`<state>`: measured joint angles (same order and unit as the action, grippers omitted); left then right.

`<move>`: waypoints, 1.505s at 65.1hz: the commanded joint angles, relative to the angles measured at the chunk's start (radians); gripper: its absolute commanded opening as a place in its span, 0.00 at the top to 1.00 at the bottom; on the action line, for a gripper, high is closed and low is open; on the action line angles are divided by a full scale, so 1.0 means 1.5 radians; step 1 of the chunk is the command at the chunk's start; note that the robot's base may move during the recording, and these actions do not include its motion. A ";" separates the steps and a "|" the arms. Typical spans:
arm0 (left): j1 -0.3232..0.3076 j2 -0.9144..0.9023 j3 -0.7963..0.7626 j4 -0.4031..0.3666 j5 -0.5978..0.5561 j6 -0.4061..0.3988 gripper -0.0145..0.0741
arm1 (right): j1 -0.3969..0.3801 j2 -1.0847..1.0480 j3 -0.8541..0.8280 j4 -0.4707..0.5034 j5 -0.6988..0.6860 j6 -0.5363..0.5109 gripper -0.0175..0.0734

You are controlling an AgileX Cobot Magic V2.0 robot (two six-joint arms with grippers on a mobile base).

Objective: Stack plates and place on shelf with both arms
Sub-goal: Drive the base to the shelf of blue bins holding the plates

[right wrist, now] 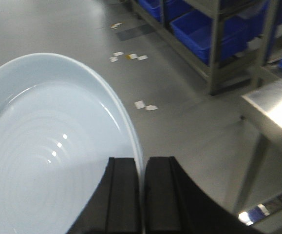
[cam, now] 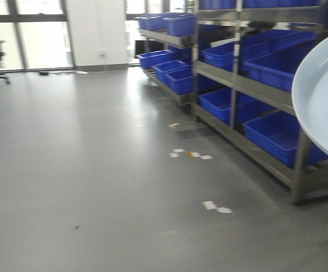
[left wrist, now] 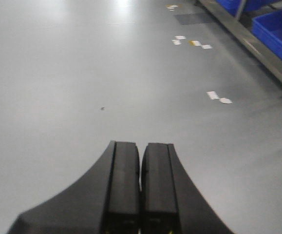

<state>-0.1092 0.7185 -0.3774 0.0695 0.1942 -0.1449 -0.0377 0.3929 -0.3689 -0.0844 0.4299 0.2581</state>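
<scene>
The right claw (right wrist: 141,165) is clamped on the rim of a pale blue-white plate (right wrist: 43,161); the rim runs into the thin slit between the two black fingers, and the dish spreads out to the left of them, its glossy hollow facing the right wrist camera; the plate hangs in the air above the grey floor (cam: 84,170); in the front view its edge shows as a broad curve at the right side, in front of the metal shelving rack (cam: 235,85) that carries blue bins (cam: 277,133); a steel tabletop (right wrist: 277,102) stands off to the right of the right claw; the left claw (left wrist: 141,148) has its fingers pressed together with nothing between them, over bare floor; white paper scraps (cam: 216,207) lie near the rack's foot.
</scene>
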 commanded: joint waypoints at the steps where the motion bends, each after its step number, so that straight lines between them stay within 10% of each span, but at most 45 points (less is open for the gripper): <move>1: 0.001 -0.002 -0.019 -0.002 -0.055 -0.003 0.74 | -0.005 0.001 -0.019 -0.005 -0.066 -0.002 0.75; 98: 0.001 -0.002 -0.019 -0.002 -0.055 -0.003 0.74 | -0.005 0.002 -0.019 -0.005 -0.065 -0.002 0.75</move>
<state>-0.1092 0.7145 -0.3774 0.0695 0.1942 -0.1449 -0.0377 0.3929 -0.3689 -0.0844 0.4357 0.2581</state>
